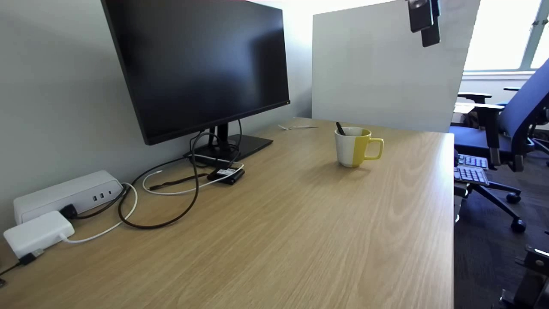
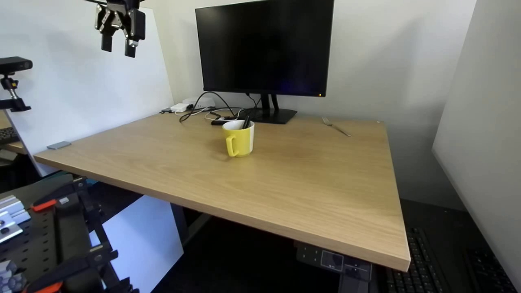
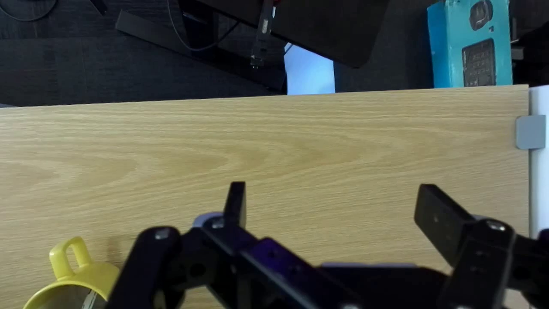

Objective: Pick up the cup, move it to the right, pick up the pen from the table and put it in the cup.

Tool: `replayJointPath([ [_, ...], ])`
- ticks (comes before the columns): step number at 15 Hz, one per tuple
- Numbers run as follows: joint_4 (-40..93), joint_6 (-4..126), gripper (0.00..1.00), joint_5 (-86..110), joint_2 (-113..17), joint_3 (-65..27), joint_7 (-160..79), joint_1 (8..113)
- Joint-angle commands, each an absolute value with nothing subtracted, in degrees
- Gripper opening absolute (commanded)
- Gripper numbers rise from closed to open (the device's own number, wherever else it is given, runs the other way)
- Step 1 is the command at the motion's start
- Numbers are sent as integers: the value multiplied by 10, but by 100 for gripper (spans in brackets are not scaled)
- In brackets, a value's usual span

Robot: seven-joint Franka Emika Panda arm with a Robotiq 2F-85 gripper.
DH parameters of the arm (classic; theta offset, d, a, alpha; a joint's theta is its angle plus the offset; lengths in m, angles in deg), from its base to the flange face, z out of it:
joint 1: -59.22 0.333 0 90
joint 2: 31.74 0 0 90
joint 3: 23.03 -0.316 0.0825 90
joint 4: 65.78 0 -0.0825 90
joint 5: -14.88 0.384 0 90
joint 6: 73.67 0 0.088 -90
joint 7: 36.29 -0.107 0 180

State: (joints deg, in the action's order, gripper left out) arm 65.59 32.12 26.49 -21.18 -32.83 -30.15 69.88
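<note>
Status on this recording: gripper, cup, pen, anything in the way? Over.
Gripper open, empty, above the table. Cup upright, pen leaning inside. Fork lies apart, apparently not in the way.

Black monitor (image 2: pixel 264 49), cables (image 1: pixel 150 227), fork (image 2: pixel 336 127)

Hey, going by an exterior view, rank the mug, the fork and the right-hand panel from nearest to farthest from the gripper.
1. Mug: on the table, right of and below the gripper in an exterior view.
2. Fork: farther right, toward the back.
3. Right-hand panel: beyond the table's right end.
</note>
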Motion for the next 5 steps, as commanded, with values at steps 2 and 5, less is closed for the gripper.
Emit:
replayJointPath([
  [2,653,320,100,265,-215,-328,-301,700],
  [5,653,319,100,265,-215,-328,-301,700],
])
